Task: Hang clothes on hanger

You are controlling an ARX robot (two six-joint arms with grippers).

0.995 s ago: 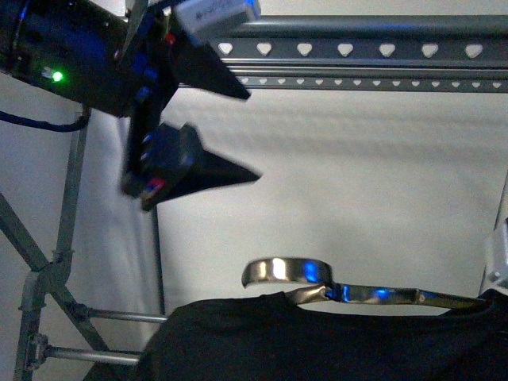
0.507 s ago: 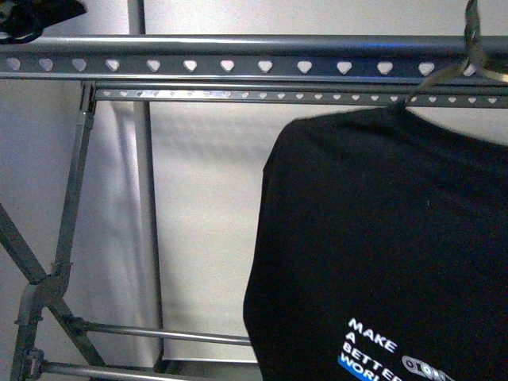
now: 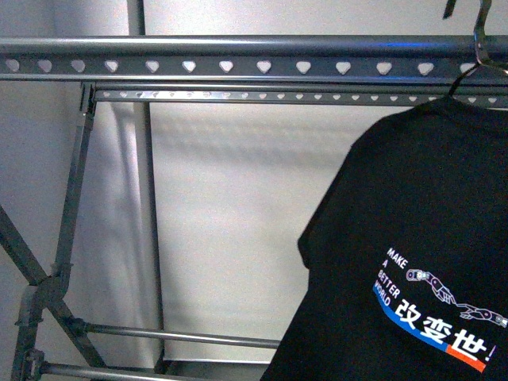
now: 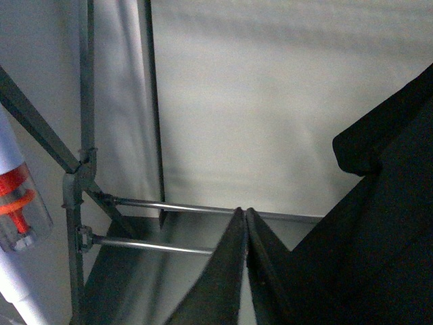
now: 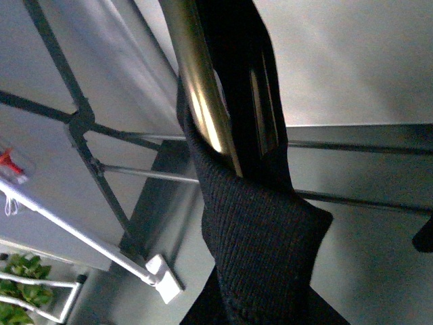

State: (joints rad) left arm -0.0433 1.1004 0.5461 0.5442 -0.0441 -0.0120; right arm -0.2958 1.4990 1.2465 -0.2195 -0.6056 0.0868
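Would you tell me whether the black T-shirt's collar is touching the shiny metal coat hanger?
Touching. The right wrist view shows the T-shirt's ribbed collar wrapped snugly around the shiny coat hanger, with no gap between them.

Closest to your right hand, a shiny metal bar [image 5: 203,95] passes through the ribbed collar [image 5: 260,237] of the black T-shirt [image 5: 270,305], and the collar wraps around it in a thick fold. You cannot make out the hand's fingers against the dark cloth. Beyond the collar stands the grey rack [image 5: 80,122], its legs crossing, with horizontal rods [image 5: 142,175]. Farther off are a white frame [image 5: 88,237] and green plants [image 5: 15,298].
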